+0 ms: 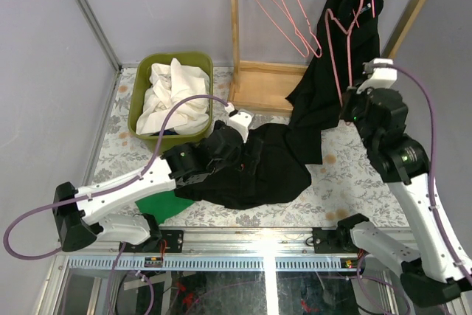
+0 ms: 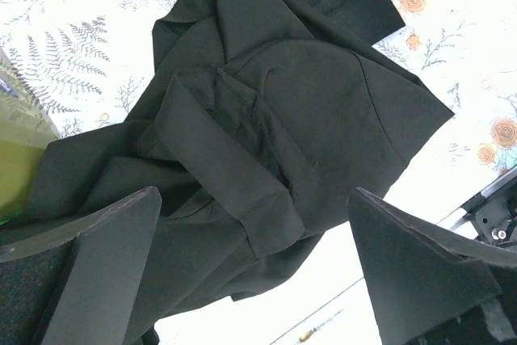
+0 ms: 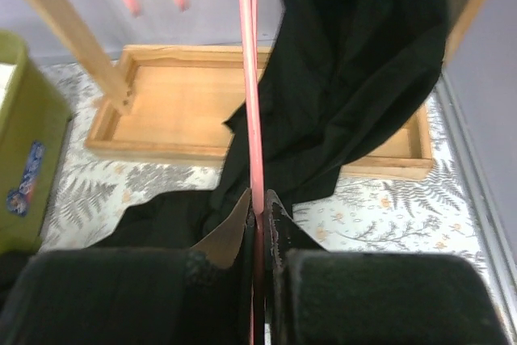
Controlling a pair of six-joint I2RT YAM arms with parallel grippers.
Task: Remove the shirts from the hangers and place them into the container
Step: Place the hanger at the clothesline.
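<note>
Now, left tool point(image 2: 252, 195) agape, empty, above black shirt point(image 2: 307, 94); right tool point(image 3: 257, 199) tight on upright hanger point(image 3: 249, 78).

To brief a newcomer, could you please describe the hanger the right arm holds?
Start at the wooden rack. A black shirt hangs at its right end, with a pink wire hanger in front of it. Unlike the bare hangers further left, this one is clamped in the right arm's jaws.

top: overhead, far | wrists: close, downward | shared: black shirt point(image 1: 258, 171)
</note>
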